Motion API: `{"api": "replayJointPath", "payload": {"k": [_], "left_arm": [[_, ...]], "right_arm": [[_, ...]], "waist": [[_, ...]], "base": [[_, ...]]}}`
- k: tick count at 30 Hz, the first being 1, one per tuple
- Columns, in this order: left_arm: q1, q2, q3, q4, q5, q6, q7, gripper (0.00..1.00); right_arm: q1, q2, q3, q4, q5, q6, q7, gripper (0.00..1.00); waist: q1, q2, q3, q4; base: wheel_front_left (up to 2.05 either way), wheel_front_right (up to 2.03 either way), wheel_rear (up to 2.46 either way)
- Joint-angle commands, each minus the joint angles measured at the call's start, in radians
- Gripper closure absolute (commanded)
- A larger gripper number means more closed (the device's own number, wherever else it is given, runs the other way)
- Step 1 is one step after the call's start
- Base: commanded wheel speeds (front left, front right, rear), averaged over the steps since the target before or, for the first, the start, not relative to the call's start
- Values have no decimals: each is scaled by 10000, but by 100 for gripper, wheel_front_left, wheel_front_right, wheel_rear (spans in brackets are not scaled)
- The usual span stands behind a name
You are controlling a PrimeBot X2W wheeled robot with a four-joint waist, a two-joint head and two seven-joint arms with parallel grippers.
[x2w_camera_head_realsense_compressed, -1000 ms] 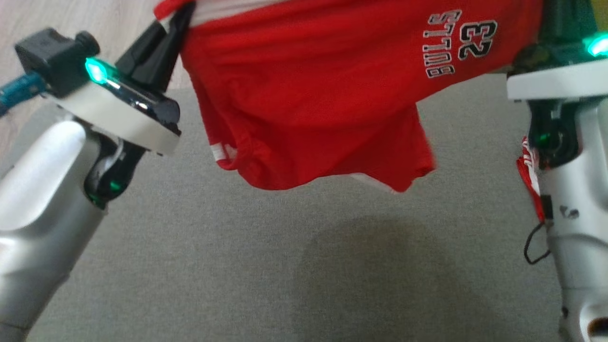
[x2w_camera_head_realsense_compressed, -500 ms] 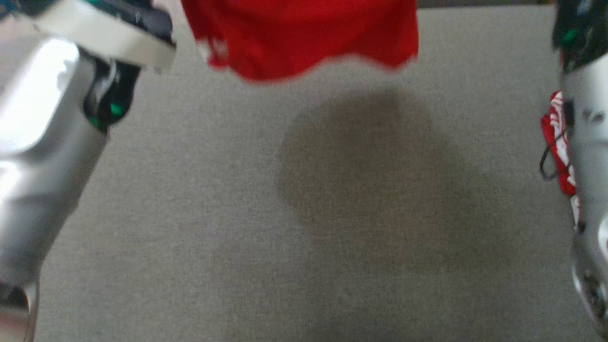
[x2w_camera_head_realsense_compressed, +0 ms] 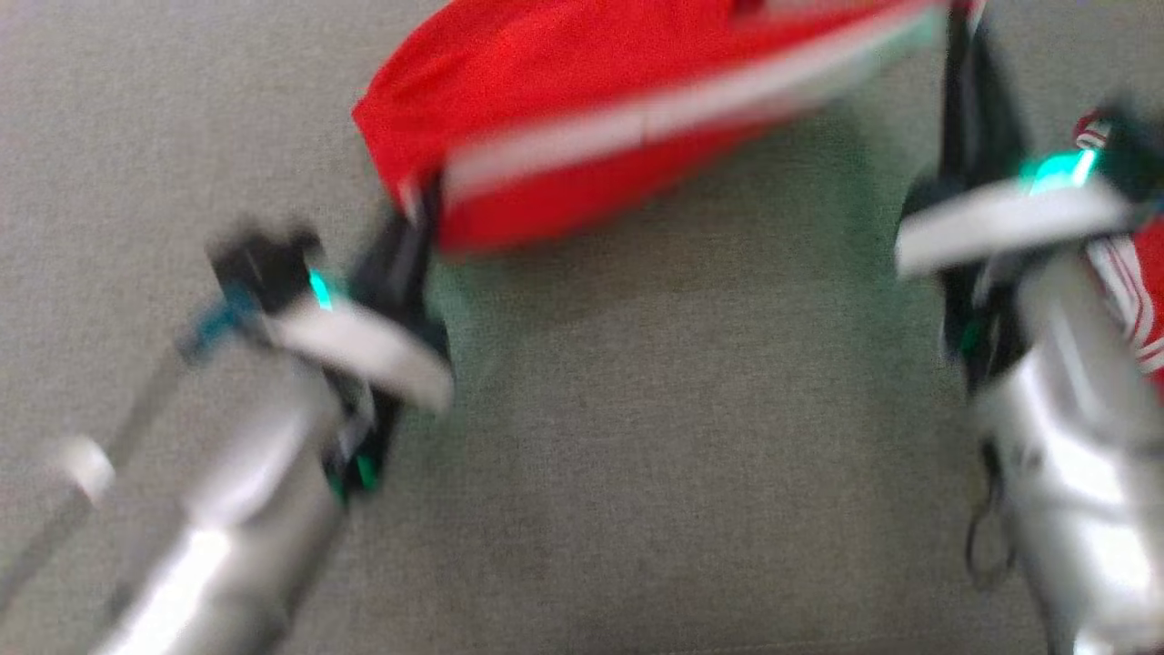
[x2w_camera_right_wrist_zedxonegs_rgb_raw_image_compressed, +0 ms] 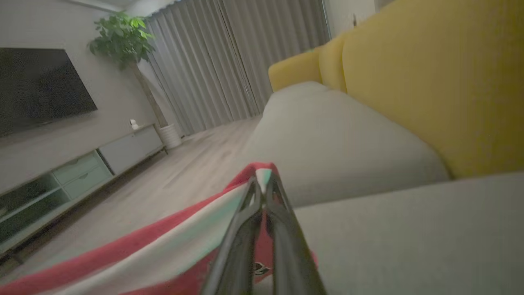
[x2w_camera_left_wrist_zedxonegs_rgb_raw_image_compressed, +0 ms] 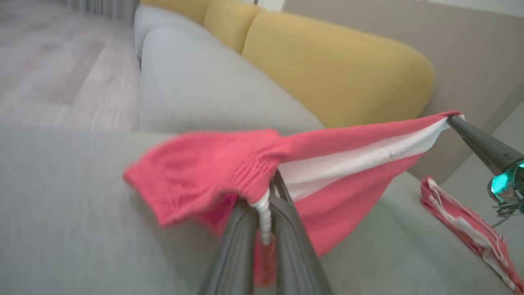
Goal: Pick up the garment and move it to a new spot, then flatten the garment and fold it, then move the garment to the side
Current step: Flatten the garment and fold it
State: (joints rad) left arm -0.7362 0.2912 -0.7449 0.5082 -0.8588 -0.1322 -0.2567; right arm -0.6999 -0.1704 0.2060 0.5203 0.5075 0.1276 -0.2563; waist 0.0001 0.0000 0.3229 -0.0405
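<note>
Above the grey sofa seat (x2w_camera_head_realsense_compressed: 637, 455), you are holding the red garment (x2w_camera_head_realsense_compressed: 564, 109) stretched between both arms. Your left gripper (x2w_camera_left_wrist_zedxonegs_rgb_raw_image_compressed: 268, 192) is clamping the gathered waistband end, and your right gripper (x2w_camera_right_wrist_zedxonegs_rgb_raw_image_compressed: 262, 180) is pinching the far corner by the white stripe. A second red-and-white cloth (x2w_camera_left_wrist_zedxonegs_rgb_raw_image_compressed: 462, 221) is lying on the seat beside your right arm, and yellow back cushions (x2w_camera_left_wrist_zedxonegs_rgb_raw_image_compressed: 339, 69) are standing close behind
</note>
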Motion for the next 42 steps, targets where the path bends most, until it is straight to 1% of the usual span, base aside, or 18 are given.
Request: {"api": "replayJointPath", "payload": {"k": [1, 3, 5, 9, 13, 18, 22, 25, 28, 32, 33, 38, 39, 42], "left_arm": [[152, 171, 401, -308, 55, 16, -48, 100], [1184, 35, 122, -487, 314, 16, -49, 100], [2108, -146, 376, -649, 336, 16, -49, 100], [3603, -371, 719, -1171, 595, 16, -50, 100], [4825, -397, 974, -1641, 866, 16, -50, 100], [6013, -411, 1233, -2155, 938, 15, -50, 100], [6561, -504, 1093, -2626, 1054, 15, -50, 100], [6771, -550, 1075, -2998, 1019, 15, -51, 100], [6719, -627, 1212, -3332, 947, 15, -51, 100], [6099, -737, 1354, -3455, 916, 15, -51, 100], [5645, -820, 1419, -3361, 900, 15, -51, 100], [4449, -1287, 1772, -2967, 601, 15, -51, 100], [4449, -1287, 1772, -2967, 601, 15, -51, 100], [3762, -1506, 2015, -2479, 761, 15, -51, 100]], "right_arm": [[272, -20, 246, -546, 156, 31, -53, 100], [1305, -184, 432, -840, 416, 31, -53, 100], [2231, -299, 498, -1112, 671, 31, -54, 100], [3816, -409, 275, -1776, 1082, 31, -54, 100], [5139, -432, 331, -2372, 1239, 31, -54, 100], [6404, -405, 174, -2916, 1567, 31, -54, 100], [7243, -651, 167, -3313, 1703, 31, -54, 100], [7567, -809, 71, -3666, 1861, 31, -54, 100], [7435, -905, -79, -3933, 1939, 31, -39, 100], [6316, -1026, -56, -3924, 1806, 31, 291, 100], [5482, -962, -142, -3608, 1696, 31, 599, 100], [3043, -674, -48, -2580, 1030, 31, 1305, 100], [3043, -674, -48, -2580, 1030, 31, 1305, 100], [1753, -445, 3, -1768, 613, 31, 1498, 100]], "waist": [[-1, 0, -54, -72], [-1, 0, -118, -132], [-1, 0, -236, -184], [-1, 0, -636, -159], [-1, 0, -1155, -150], [-1, 0, -1898, -109], [-1, 0, -2308, 73], [-1, 0, -2460, 198], [-1, 0, -2387, 352], [-1, 0, -1965, 578], [-1, 0, -1716, 723], [-1, 0, -939, 1147], [-1, 0, -939, 1147], [-1, 0, -546, 1423]], "base": [[0, 0, 0], [0, 0, 0], [0, 0, 0], [0, 0, 0], [0, 0, 0], [0, 0, 0], [0, 0, 0], [0, 0, 0], [0, 0, 0], [0, 0, 0], [0, 0, 0], [0, 0, 0], [0, 0, 0], [0, 0, 0]]}}
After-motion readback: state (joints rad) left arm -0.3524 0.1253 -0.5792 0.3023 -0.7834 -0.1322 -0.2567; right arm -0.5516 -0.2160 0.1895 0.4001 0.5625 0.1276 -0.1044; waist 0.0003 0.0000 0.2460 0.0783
